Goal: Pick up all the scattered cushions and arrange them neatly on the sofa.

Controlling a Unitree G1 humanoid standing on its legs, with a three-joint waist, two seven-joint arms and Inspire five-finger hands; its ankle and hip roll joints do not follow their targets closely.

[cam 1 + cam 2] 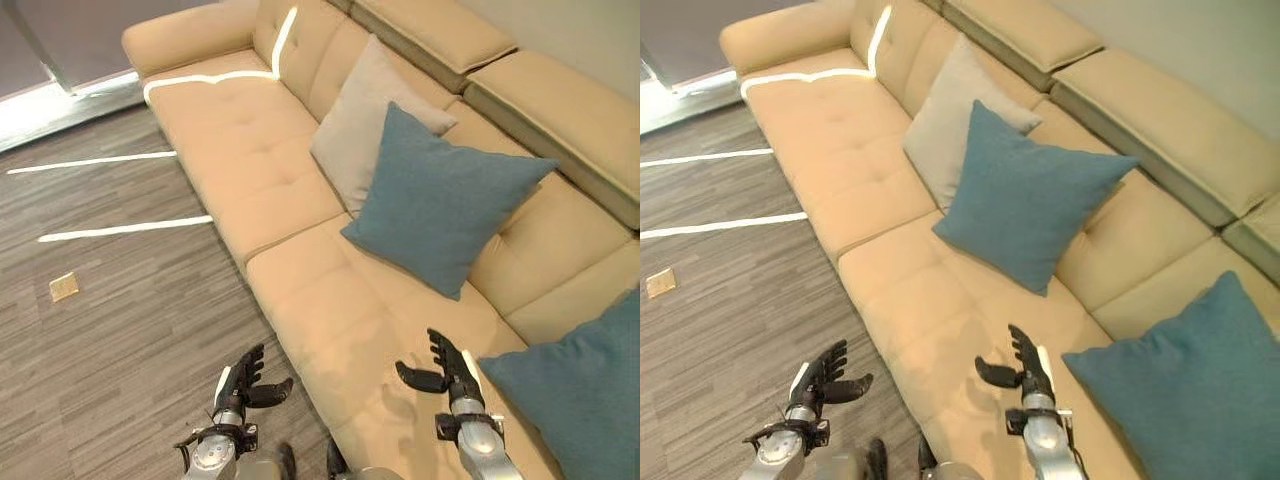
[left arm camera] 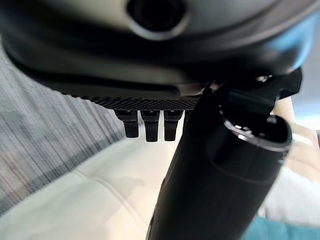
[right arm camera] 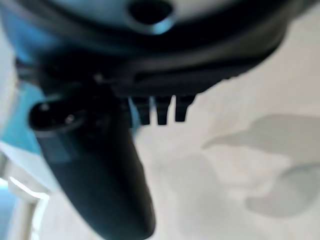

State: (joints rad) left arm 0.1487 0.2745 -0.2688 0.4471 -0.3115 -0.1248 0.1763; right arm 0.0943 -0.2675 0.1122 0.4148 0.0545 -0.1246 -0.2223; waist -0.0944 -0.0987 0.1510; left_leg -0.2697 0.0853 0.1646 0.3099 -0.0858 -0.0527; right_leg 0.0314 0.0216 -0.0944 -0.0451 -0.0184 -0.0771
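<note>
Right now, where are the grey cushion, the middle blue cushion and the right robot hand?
grey cushion [image 1: 362,130], left eye view, its face.
middle blue cushion [image 1: 440,200], left eye view, its centre.
right robot hand [image 1: 452,372], left eye view, its palm.

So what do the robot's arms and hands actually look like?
Both arms are silver-grey metal, ending in dark, almost black hands with slim jointed fingers and a thick thumb. The left hand and the right hand each carry a white strip along one side.

From head height, we looked down through both eyes at the same sofa [image 1: 300,200] and floor [image 1: 110,300], slightly offset. Each wrist camera sat very close behind its own hand, facing along it onto the sofa seat.
</note>
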